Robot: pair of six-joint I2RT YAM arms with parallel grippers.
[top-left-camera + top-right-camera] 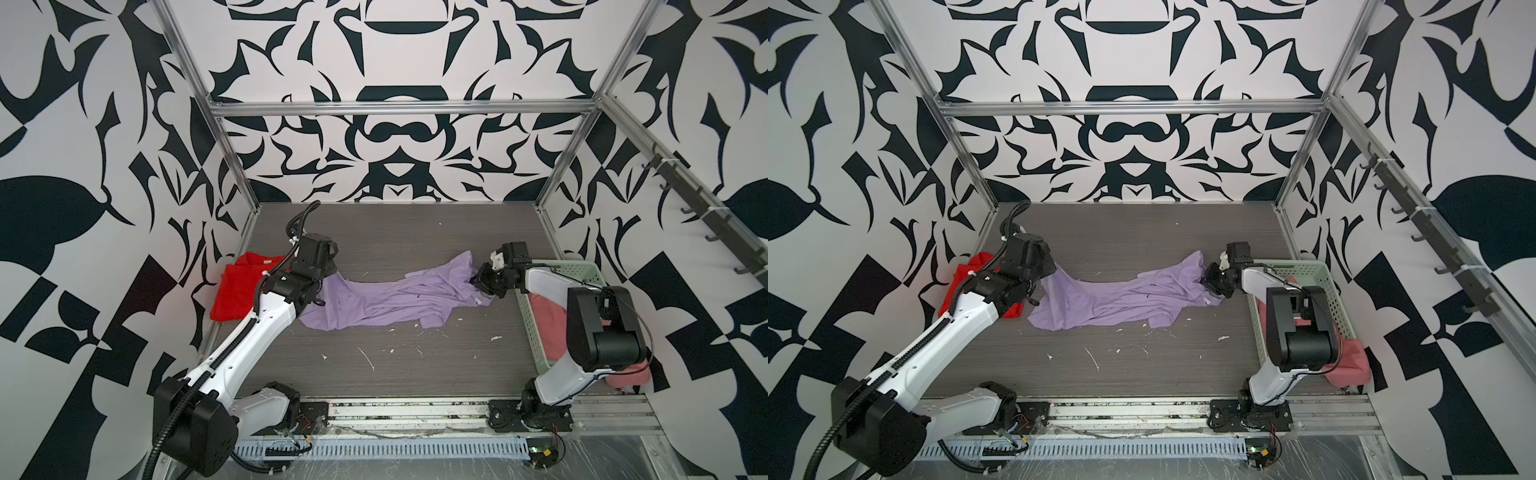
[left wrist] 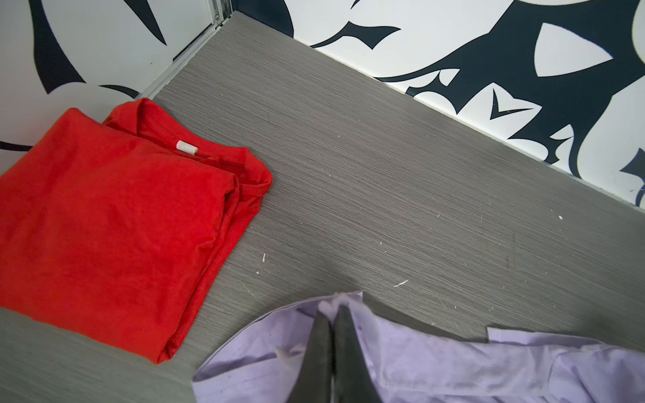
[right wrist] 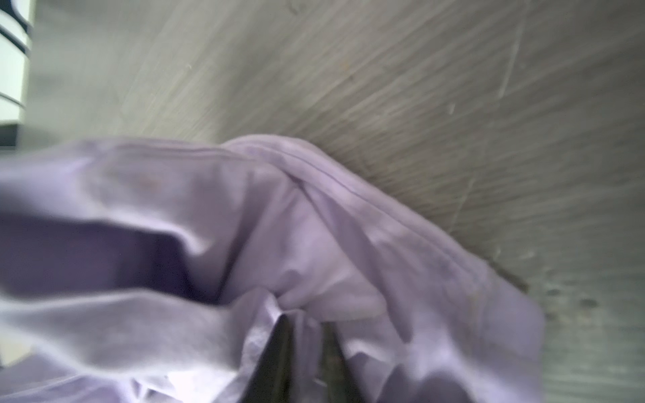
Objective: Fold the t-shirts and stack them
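Left wrist view puts us right on it: left fingers (image 2: 319, 349) pinched shut on the 9 o'clock end of the lilac t-shirt (image 1: 374, 303). Right fingers (image 3: 275, 356), narrow, bunch cloth at its 3 o'clock end. We see it stretched 9-to-3 across the desk (image 1: 436, 374), each arm nearest its own end; we'd judge an outward pull flattens it.

Right arm (image 1: 598, 324) hides most of the pink shirt (image 1: 546, 324) (in the basket (image 1: 582, 270)).
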